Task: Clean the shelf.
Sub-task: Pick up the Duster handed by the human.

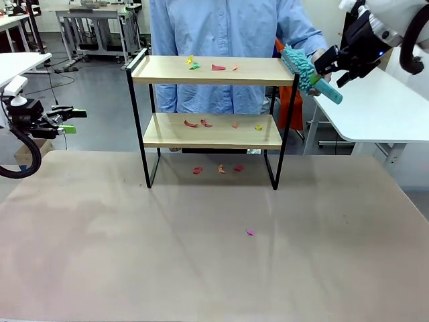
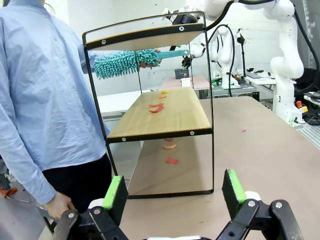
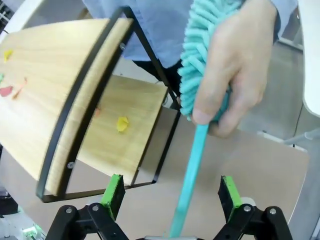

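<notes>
The shelf (image 1: 213, 70) stands at the table's far middle, two light wood boards in a black frame. Coloured paper scraps (image 1: 218, 67) lie on its top board, more scraps (image 1: 198, 123) on the lower one. At the shelf's right end a person's hand (image 3: 240, 65) holds a teal fluffy duster (image 1: 299, 68) by its head. Its handle (image 3: 187, 180) runs down between the spread green pads of my right gripper (image 3: 171, 195), which is open. My left gripper (image 1: 70, 121) hangs open off the table's left side, facing the shelf (image 2: 160, 115) end-on with nothing between its fingers.
Three scraps (image 1: 220, 169) lie on the table under the shelf and one pink scrap (image 1: 250, 232) lies in the middle of the table (image 1: 134, 255). The person in a light blue shirt (image 1: 221, 27) stands behind the shelf. A white side table (image 1: 375, 107) is at the right.
</notes>
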